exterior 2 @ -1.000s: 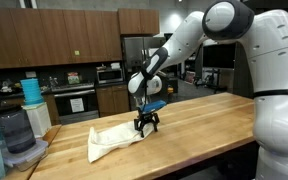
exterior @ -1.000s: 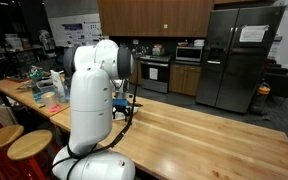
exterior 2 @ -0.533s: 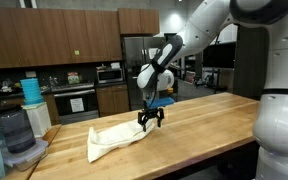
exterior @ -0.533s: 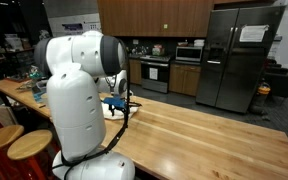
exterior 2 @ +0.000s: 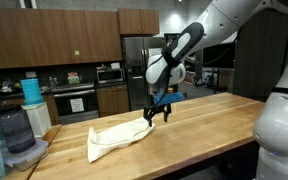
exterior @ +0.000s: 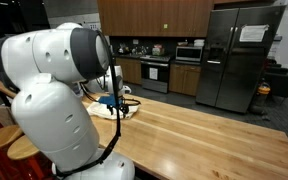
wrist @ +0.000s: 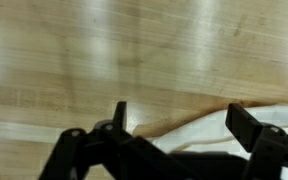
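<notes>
The gripper point(exterior 2: 157, 116) is seen with its jaws spread wide and nothing grasped, poised just above the raised tip of a cream cloth point(exterior 2: 114, 140). The cloth is spread near one end of the wooden counter point(exterior 2: 209, 130), close to that end's corner.

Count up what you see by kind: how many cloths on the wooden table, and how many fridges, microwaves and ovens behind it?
Cloth: 1
Fridge: 1
Microwave: 1
Oven: 1
Total: 4
</notes>
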Controlling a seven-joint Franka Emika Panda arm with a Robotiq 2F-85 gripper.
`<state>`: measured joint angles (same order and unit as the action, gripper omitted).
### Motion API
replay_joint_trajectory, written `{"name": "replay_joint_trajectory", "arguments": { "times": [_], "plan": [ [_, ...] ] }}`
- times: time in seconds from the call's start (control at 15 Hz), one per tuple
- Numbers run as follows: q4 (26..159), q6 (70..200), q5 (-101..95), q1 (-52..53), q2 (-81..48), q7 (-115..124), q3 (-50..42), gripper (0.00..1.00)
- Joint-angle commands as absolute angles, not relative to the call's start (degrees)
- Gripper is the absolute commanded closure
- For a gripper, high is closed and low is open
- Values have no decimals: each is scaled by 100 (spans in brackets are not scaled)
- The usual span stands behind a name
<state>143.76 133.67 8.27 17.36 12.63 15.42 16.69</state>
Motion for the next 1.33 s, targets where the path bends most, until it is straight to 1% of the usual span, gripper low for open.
{"name": "replay_joint_trajectory", "arguments": {
  "times": [0.0, 0.07, 0.33, 0.4, 0.6, 0.93, 1.27],
  "plan": [
    [14439, 14160, 1109, 1756, 1191, 910, 1563, 0],
    [14365, 14421, 1185, 1811, 1080, 518, 1531, 0],
    [14110, 14291, 1923, 2169, 906, -930, 1543, 0],
    [14229, 14359, 1627, 1960, 987, -408, 1586, 0],
    [14164, 14356, 1808, 2134, 918, -725, 1622, 0],
    [14103, 15054, 927, 1745, 648, 929, 1721, 0],
    [13998, 15091, -49, 1424, 428, 2423, 1705, 0]
  ]
}}
